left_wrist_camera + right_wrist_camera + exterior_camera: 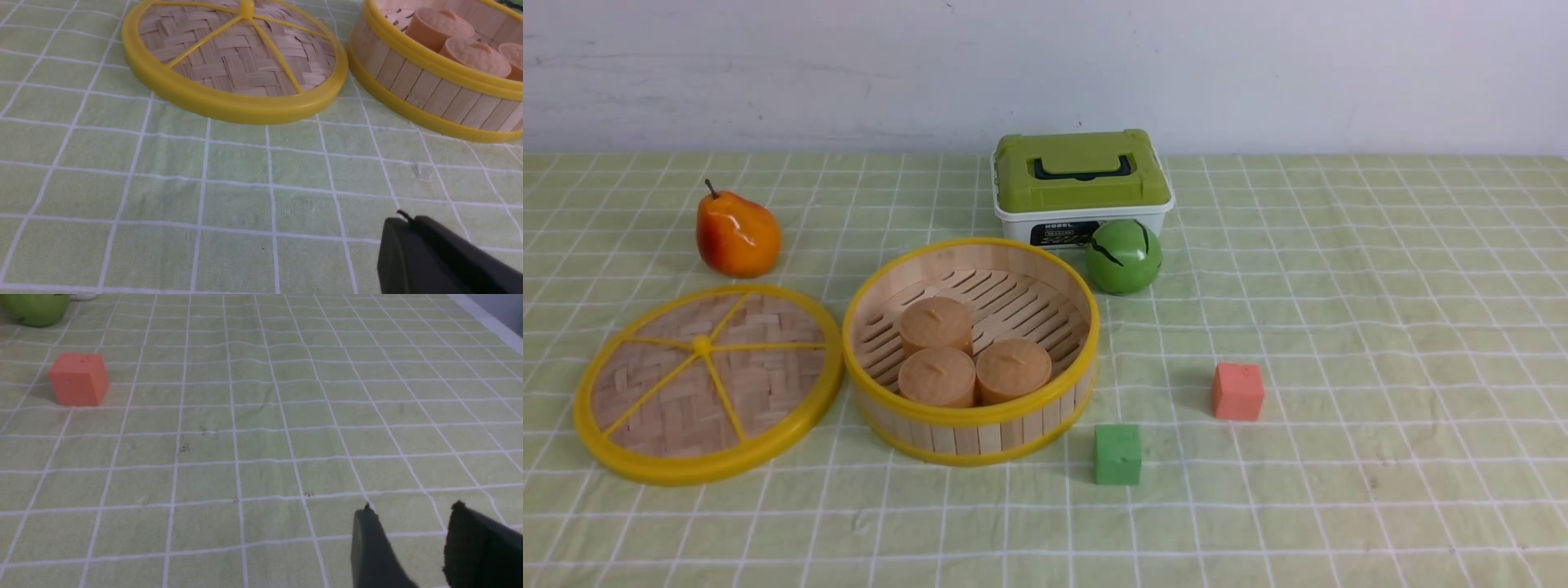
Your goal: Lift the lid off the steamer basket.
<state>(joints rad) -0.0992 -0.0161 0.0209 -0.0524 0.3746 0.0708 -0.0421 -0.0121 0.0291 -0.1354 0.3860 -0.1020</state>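
The lid [707, 382], a woven bamboo disc with a yellow rim and spokes, lies flat on the cloth to the left of the steamer basket [970, 412], close beside it. The basket is uncovered and holds three tan round buns [937, 325]. The left wrist view shows the lid [235, 61] and the basket [425, 92] beyond my left gripper [402, 222], which is shut and empty over bare cloth. My right gripper [412, 512] is open and empty above the cloth, well right of the basket. Neither gripper appears in the front view.
An orange pear [737, 234] stands behind the lid. A white box with a green lid [1080, 184] and a green ball [1124, 256] stand behind the basket. A green cube [1117, 454] and a red cube [1237, 391] lie to its right.
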